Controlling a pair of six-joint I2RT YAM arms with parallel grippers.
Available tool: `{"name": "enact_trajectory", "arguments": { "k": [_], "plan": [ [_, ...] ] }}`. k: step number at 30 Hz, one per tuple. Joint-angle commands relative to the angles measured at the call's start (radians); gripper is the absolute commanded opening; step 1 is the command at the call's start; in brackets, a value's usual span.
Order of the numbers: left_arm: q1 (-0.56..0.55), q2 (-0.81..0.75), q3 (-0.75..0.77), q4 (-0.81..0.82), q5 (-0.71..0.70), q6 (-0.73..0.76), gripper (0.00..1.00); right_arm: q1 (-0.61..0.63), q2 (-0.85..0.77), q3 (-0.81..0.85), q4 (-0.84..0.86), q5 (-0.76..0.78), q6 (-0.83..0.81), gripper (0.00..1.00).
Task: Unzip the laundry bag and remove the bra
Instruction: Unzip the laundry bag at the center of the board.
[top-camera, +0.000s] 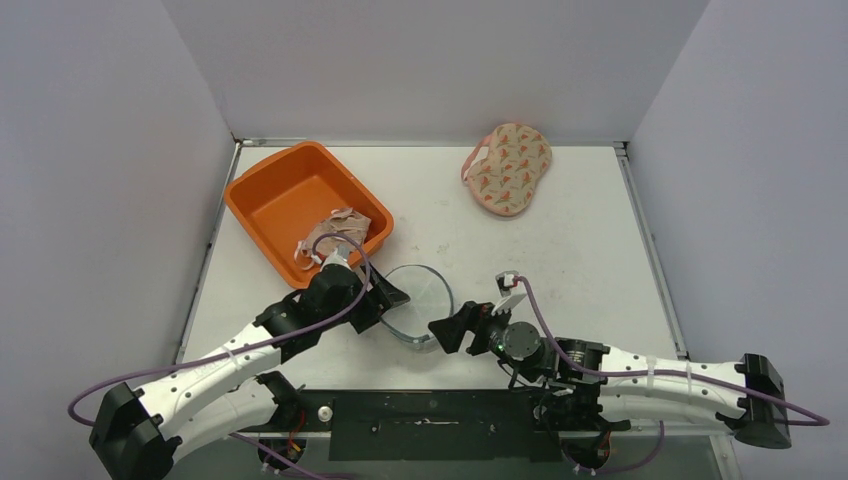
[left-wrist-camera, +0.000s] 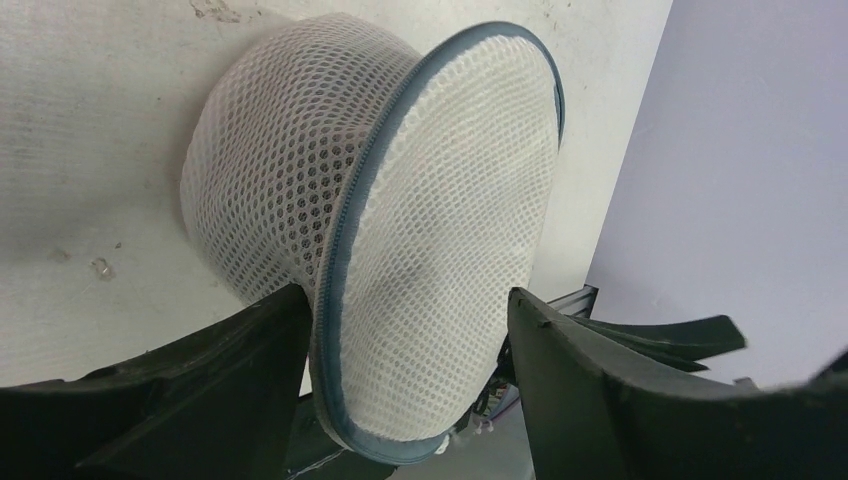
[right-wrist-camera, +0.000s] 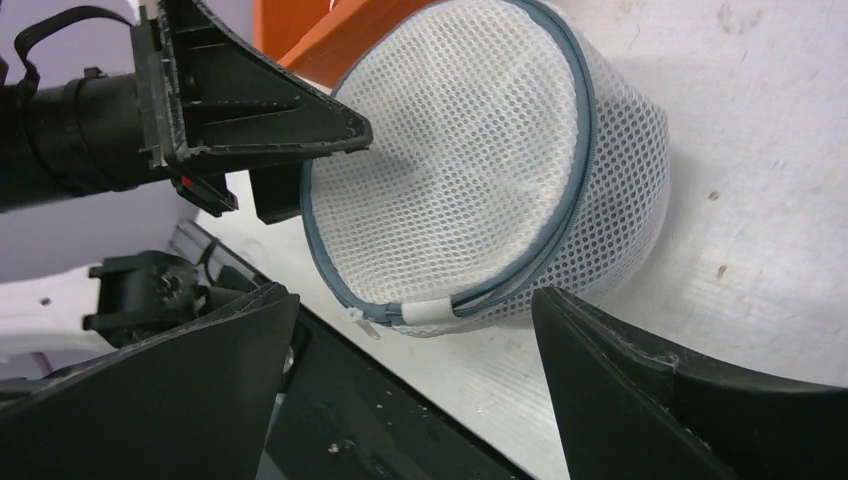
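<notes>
Laundry bag (top-camera: 420, 295) of white mesh sits between left jaws and right jaws, both released wide.

Orange square plastic bin (top-camera: 285, 195) sits at the far-left of the white tabletop (top-camera: 580, 250), turned at an angle. Floral-print padded fabric piece (top-camera: 508, 168) lies near the far edge, well apart from the bin. Plain grey walls (top-camera: 430, 60) enclose three sides. Black mounting rail (top-camera: 430, 425) runs along the near edge.

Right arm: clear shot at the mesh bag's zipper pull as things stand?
Probably yes. The zipper pull faces the open right gripper with nothing between; the left gripper is at the mesh bag's rim, away from it.
</notes>
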Motion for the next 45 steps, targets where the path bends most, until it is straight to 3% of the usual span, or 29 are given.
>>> {"name": "enact_trajectory", "arguments": {
  "k": [1, 5, 9, 13, 19, 21, 24, 26, 27, 31, 33, 37, 40, 45],
  "plan": [
    [0.005, 0.008, -0.002, 0.074, -0.009, 0.020, 0.68, 0.002, -0.027, -0.108, 0.152, 0.041, 0.292, 0.91],
    [0.004, 0.022, -0.021, 0.120, -0.001, 0.013, 0.63, 0.004, 0.005, -0.166, 0.250, 0.054, 0.449, 0.91],
    [0.001, 0.025, -0.026, 0.128, -0.004, 0.018, 0.53, 0.006, 0.075, -0.167, 0.299, 0.042, 0.498, 0.90],
    [-0.002, 0.007, -0.035, 0.125, -0.017, 0.018, 0.47, 0.005, 0.152, -0.191, 0.441, 0.030, 0.529, 0.84],
    [-0.014, -0.025, -0.049, 0.116, -0.045, 0.011, 0.43, 0.004, 0.257, -0.178, 0.522, 0.040, 0.604, 0.73],
    [-0.018, -0.028, -0.052, 0.115, -0.052, 0.011, 0.42, 0.005, 0.282, -0.174, 0.538, 0.054, 0.621, 0.63],
    [-0.024, -0.027, -0.055, 0.110, -0.059, 0.018, 0.42, -0.006, 0.303, -0.153, 0.534, 0.054, 0.583, 0.29],
    [-0.024, -0.035, -0.043, 0.077, -0.070, 0.032, 0.42, -0.037, 0.291, -0.129, 0.475, 0.026, 0.520, 0.11],
    [-0.023, -0.044, -0.038, 0.056, -0.076, 0.045, 0.44, -0.057, 0.276, -0.113, 0.430, 0.006, 0.482, 0.06],
    [-0.009, -0.123, -0.001, -0.061, -0.113, 0.130, 0.67, -0.200, 0.217, 0.041, 0.196, -0.219, 0.141, 0.05],
    [0.004, -0.166, 0.028, -0.139, -0.142, 0.177, 0.75, -0.263, 0.200, 0.162, -0.002, -0.274, -0.053, 0.05],
    [0.029, -0.244, 0.101, -0.289, -0.224, 0.252, 0.87, -0.351, 0.281, 0.429, -0.308, -0.531, -0.427, 0.05],
    [0.039, -0.296, 0.149, -0.363, -0.286, 0.280, 0.91, -0.352, 0.378, 0.584, -0.445, -0.625, -0.557, 0.05],
    [0.045, -0.380, 0.151, -0.359, -0.335, 0.316, 0.96, -0.356, 0.485, 0.679, -0.473, -0.765, -0.660, 0.05]
  ]
}}
